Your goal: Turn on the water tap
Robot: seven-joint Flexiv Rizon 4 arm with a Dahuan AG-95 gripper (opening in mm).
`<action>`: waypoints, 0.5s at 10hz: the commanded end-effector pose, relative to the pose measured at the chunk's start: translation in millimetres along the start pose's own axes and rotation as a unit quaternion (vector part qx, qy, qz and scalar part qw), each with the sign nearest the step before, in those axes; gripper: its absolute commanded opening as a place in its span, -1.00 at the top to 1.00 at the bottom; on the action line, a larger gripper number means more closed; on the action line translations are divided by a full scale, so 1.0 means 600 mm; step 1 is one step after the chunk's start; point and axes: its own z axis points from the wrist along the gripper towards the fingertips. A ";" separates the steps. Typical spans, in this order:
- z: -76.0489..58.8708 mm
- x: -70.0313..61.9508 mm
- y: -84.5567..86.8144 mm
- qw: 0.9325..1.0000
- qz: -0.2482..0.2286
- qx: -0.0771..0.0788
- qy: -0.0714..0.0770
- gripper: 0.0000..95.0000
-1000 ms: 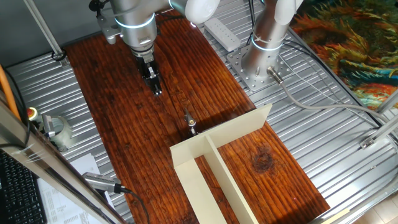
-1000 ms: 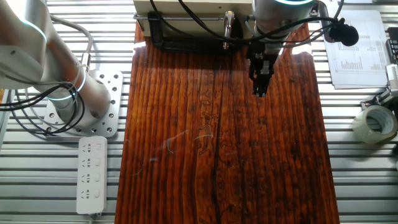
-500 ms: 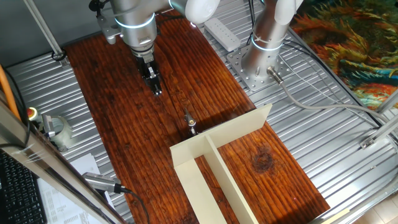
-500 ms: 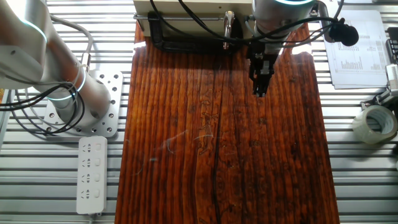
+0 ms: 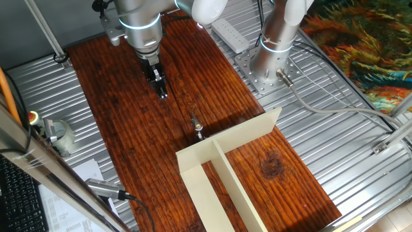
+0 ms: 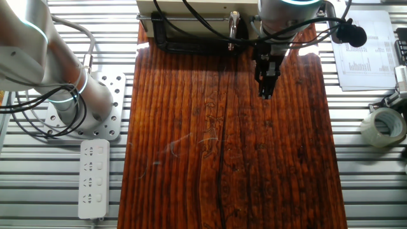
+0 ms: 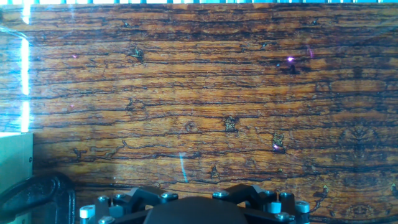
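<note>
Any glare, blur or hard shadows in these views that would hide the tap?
One fixed view: sharp, tap clear, divider shadow just behind it. Other fixed view: glare strip along the board's top edge; tap small but visible. Hand view: blue-white streaks at left, wood in focus, no tap.

The arm holds still above the table with the wrist vertical. The gripper points straight down, its tip held above the surface, not touching it. The two fingers lie pressed together with no gap visible. Nothing is held between them.
</note>
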 end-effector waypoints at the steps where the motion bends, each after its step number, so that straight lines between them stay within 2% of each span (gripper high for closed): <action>1: 0.000 0.000 0.000 1.000 0.011 -0.005 -0.028 1.00; 3: 0.000 0.000 0.000 1.000 0.007 0.004 -0.019 1.00; 5: 0.000 0.000 0.000 1.000 0.000 0.008 -0.020 1.00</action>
